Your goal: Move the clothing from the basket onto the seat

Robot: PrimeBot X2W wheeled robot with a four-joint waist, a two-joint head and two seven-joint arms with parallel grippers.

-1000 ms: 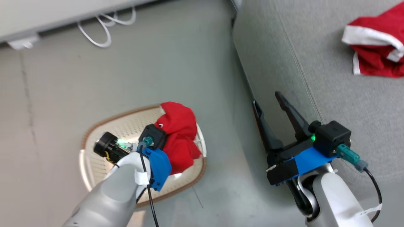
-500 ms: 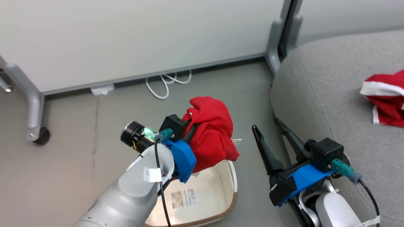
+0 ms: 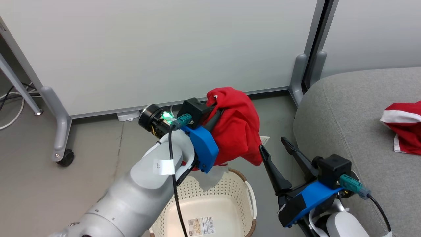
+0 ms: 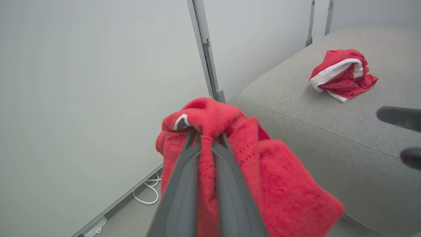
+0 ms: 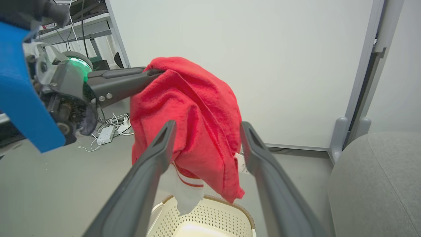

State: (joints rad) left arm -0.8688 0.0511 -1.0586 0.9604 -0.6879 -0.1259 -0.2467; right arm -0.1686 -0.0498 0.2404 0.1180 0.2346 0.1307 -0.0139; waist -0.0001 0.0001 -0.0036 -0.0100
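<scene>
Because the red garment (image 3: 236,128) must clear the basket (image 3: 245,184) rim, I have the left fingers (image 4: 184,184) pinched on its bunched top, high above. The right fingers (image 3: 271,169) stand wide, empty, beside the seat (image 3: 345,108) edge, where a second garment (image 3: 403,128) lies back from the front edge

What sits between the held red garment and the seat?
In the head view, the right gripper, fingers open, stands between the garment and the seat, over grey floor.
</scene>
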